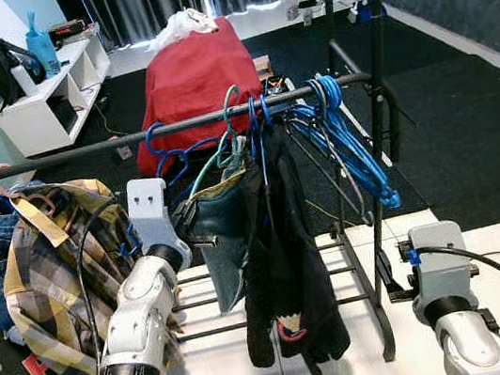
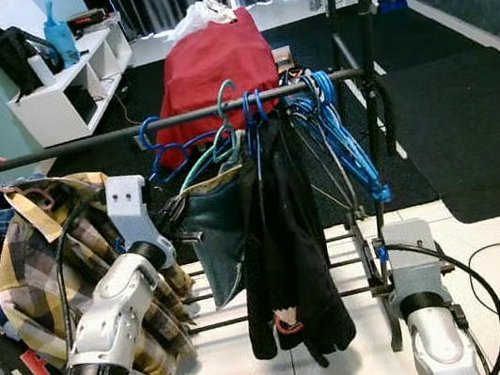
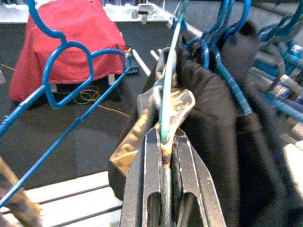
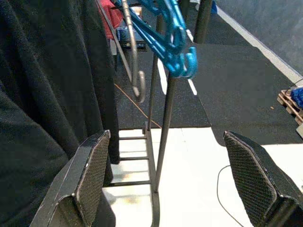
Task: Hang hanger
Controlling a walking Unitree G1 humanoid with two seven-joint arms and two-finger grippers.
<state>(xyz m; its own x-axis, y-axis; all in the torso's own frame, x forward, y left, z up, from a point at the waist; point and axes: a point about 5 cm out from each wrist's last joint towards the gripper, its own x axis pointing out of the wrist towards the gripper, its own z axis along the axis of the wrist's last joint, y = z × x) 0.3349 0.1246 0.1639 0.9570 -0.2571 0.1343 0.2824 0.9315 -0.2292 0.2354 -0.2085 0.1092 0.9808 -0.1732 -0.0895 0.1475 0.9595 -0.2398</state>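
The green hanger [image 3: 166, 101], its hook up above the rail [image 1: 82, 149] near its middle, is clamped by the left gripper [image 3: 165, 156] at 1 thin, stiff, likely slippery arm; the garment [image 1: 218, 240] adds soft weight. The right gripper [image 4: 182, 182] is held wide apart, empty.

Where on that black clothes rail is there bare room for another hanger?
The black metal rail is bare between the plaid shirt's pink hanger and the empty blue plastic hanger. From the green hanger in the left pincer to the blue hanger bunch, it is crowded.
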